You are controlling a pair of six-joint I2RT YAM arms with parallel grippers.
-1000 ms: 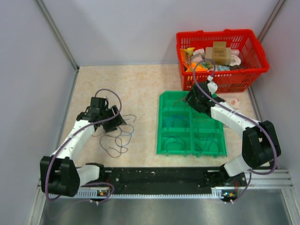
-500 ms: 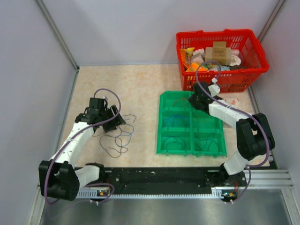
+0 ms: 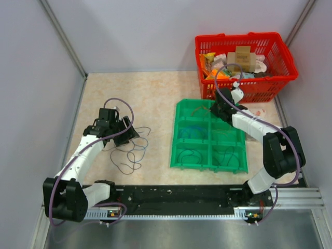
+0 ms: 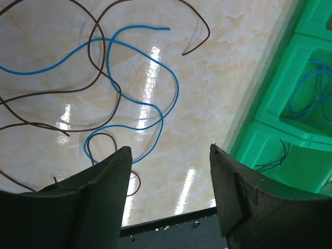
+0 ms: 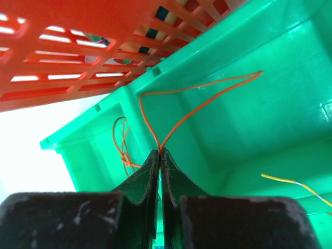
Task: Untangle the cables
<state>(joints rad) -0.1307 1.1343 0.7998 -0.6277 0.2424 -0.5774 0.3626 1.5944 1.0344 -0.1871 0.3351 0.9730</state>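
Observation:
A tangle of blue and dark brown cables (image 3: 129, 150) lies on the table at the left. In the left wrist view the blue cable (image 4: 155, 67) loops across the brown cable (image 4: 98, 57). My left gripper (image 3: 124, 132) hangs just above that tangle, open (image 4: 168, 150), with nothing between its fingers. My right gripper (image 3: 215, 110) is over the far compartment of the green tray (image 3: 179, 137). It is shut (image 5: 160, 151) on a thin orange cable (image 5: 141, 106), which rises from the fingertips as a long loop inside the compartment.
A red basket (image 3: 244, 62) full of odds and ends stands right behind the tray. Other tray compartments hold a blue cable (image 4: 311, 93), dark cables, another knotted orange cable (image 5: 123, 150) and a yellow wire (image 5: 295, 184). A black rail (image 3: 176, 194) runs along the near edge.
My right gripper has shut on the orange cable in the tray's far compartment. The tray's near end has shifted slightly left. The left arm holds still.

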